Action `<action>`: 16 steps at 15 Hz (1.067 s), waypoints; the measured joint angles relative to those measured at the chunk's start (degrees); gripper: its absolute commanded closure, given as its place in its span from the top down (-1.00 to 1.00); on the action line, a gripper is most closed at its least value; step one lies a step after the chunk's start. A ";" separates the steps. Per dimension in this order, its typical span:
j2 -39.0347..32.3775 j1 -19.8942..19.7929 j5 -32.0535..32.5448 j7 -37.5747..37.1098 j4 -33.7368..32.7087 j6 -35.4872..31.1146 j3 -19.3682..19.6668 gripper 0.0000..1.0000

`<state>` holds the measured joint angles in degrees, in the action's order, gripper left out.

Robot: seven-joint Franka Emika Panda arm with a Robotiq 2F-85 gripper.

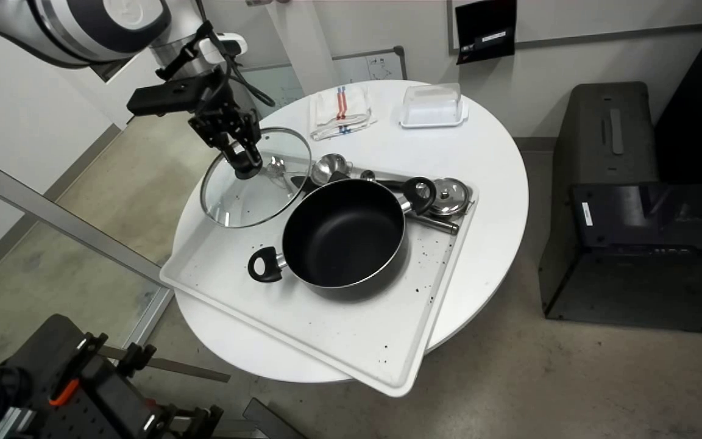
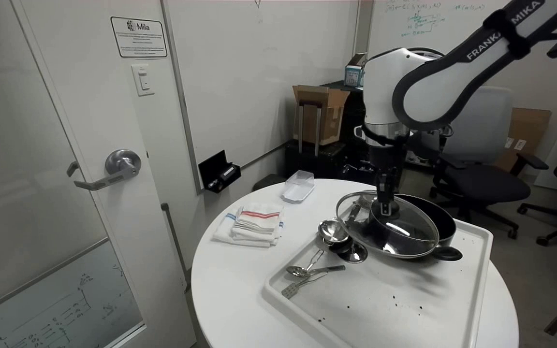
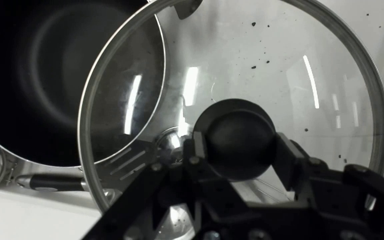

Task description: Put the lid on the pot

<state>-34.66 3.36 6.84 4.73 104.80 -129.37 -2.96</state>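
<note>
The pot is black and stands open on the tray; it also shows in an exterior view, partly behind the lid, and at the left of the wrist view. The glass lid hangs in the air beside the pot and looks tilted in an exterior view. In the wrist view the lid overlaps part of the pot's rim as seen from above. My gripper is shut on the lid's black knob, with a finger on each side; it shows in both exterior views.
A white tray on the round white table holds silver bowls, a small lidded silver pot and utensils. Folded towels and a clear-lidded dish lie behind the tray.
</note>
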 measured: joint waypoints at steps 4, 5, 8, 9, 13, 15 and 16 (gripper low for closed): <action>-2.01 -1.45 -1.47 -3.13 -1.48 0.00 1.45 -0.50; -2.54 -1.78 -1.77 -3.84 -1.89 0.00 1.79 -0.50; -3.98 -2.86 -2.91 -5.84 -3.07 0.00 2.85 -0.50; -4.35 -3.25 -3.26 -6.33 -3.43 0.01 3.12 -0.50; -5.09 -4.69 -4.81 -7.83 -4.52 0.17 3.93 -0.50; -5.31 -5.35 -5.69 -8.22 -5.10 0.65 4.21 -0.50; -5.40 -5.69 -6.06 -8.31 -5.36 1.02 4.28 -0.50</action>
<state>-40.06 -2.32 0.79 -3.58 99.44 -128.35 1.32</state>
